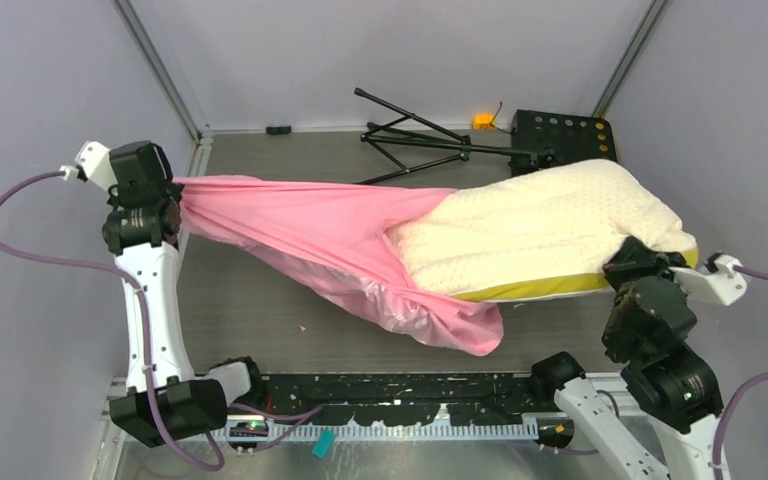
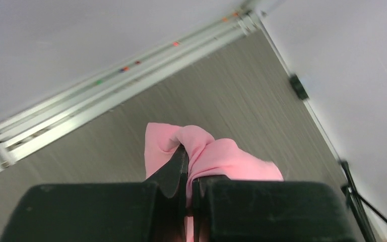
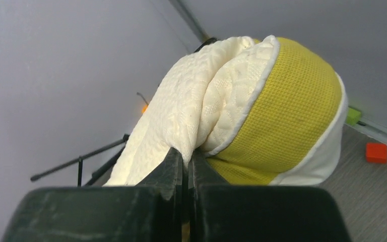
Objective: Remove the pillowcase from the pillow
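Far left of the pillow (image 1: 540,225), my left gripper (image 2: 185,151) is pinching a bunched end of the pillowcase (image 1: 320,225), its fingers closed tight on the pink cloth with almost no gap showing. From that grip the pillowcase is running taut toward the pillow and covering only the pillow's left end. A loose pink fold is sagging onto the table (image 1: 250,300) by the pillow's near-left corner. Most of the pillow is lying bare, cream and quilted, its yellow band facing the near side. At the pillow's right end, my right gripper (image 3: 184,154) is clamping a fold of the quilted cover, fingers nearly touching. Behind the pillow, a black tripod (image 1: 420,140) is lying flat.
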### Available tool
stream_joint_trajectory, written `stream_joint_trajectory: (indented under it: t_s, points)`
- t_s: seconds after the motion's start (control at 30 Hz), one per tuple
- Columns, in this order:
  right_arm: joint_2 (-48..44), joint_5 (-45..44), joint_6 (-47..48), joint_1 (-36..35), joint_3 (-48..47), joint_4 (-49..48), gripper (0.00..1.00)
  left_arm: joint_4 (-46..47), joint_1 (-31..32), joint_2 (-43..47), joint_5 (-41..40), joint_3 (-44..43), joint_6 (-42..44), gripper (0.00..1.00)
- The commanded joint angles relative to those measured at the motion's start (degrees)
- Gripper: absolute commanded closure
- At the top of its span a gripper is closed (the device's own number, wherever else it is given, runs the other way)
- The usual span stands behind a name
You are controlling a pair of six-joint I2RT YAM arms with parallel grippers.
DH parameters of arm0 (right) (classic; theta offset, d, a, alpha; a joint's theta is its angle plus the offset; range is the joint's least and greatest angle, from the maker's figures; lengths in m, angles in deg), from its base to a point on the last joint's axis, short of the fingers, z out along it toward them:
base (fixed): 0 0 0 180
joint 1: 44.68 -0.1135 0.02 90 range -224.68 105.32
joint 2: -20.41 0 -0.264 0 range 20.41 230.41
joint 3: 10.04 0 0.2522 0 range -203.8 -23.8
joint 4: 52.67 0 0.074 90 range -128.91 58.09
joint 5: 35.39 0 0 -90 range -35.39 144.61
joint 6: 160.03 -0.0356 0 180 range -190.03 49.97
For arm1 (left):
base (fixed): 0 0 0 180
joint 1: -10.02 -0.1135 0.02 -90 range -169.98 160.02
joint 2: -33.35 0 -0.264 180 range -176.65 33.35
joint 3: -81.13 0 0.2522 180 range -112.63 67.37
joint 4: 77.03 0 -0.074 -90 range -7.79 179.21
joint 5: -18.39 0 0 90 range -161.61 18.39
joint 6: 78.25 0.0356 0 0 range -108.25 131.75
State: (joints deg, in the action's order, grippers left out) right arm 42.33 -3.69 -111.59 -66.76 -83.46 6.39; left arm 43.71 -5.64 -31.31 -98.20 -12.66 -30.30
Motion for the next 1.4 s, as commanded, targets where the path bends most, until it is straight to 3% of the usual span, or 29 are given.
stream_joint_trajectory:
  t_s: [0.0, 0.07, 0.2, 0.23, 0.33, 0.4, 0.47, 0.57, 0.63, 0.77, 0.87, 1.0, 1.27, 1.37]
  points:
    - [5.08, 15.09, 4.98, 0.92, 2.78, -10.96, 1.00, 11.73, 3.28, -2.64, 10.04, 1.09, 6.48, 1.00]
    - [9.84, 23.81, 4.53, 0.91, 2.67, -10.80, 1.00, 11.97, 10.39, -3.18, 6.75, 1.84, 11.98, 1.00]
    - [19.81, 34.78, 5.16, 0.99, 1.47, -8.83, 1.00, 8.80, 22.43, -5.72, 0.27, 1.28, 20.70, 0.84]
    - [21.62, 35.74, 5.22, 1.01, 1.03, -7.88, 1.00, 7.62, 24.43, -6.53, 0.18, 0.82, 22.63, 0.75]
    - [24.98, 36.49, 5.17, 0.99, 0.47, -6.71, 1.00, -0.78, 32.80, -10.43, -1.23, -3.22, 28.01, 0.22]
    - [25.22, 35.94, 5.30, 1.01, 0.86, -7.11, 1.00, -8.13, 39.89, -13.35, -6.32, -7.18, 30.30, 0.15]
    - [24.62, 35.24, 5.50, 1.05, 1.52, -7.91, 1.00, -13.57, 46.35, -15.45, -9.72, -9.35, 31.42, 0.02]
    - [23.43, 34.29, 5.84, 1.00, 2.23, -8.70, 1.00, -20.25, 53.68, -16.71, -10.15, -11.42, 32.44, 0.00]
    - [23.09, 34.59, 6.50, 1.04, 2.27, -8.74, 1.00, -23.52, 55.90, -16.51, -2.55, -12.48, 33.30, 0.00]
    - [22.10, 36.77, 8.94, 1.02, 2.45, -9.02, 0.99, -15.23, 57.72, -10.17, 20.85, -4.42, 39.17, 0.00]
    - [20.57, 36.67, 9.22, 1.05, 3.19, -10.14, 0.98, -9.24, 59.92, -6.32, 28.91, 2.40, 39.50, 0.00]
    - [19.85, 36.61, 9.17, 1.08, 3.56, -10.32, 0.97, -7.53, 61.61, -6.59, 33.04, 7.21, 35.55, 0.00]
    - [19.17, 36.04, 7.91, 1.13, 4.91, -10.32, 0.98, 3.16, 61.81, -4.45, 37.88, 19.36, 16.26, 0.00]
    - [18.59, 35.30, 7.23, 1.16, 5.57, -10.32, 0.98, 4.87, 62.00, -4.36, 39.28, 22.41, 13.51, 0.00]
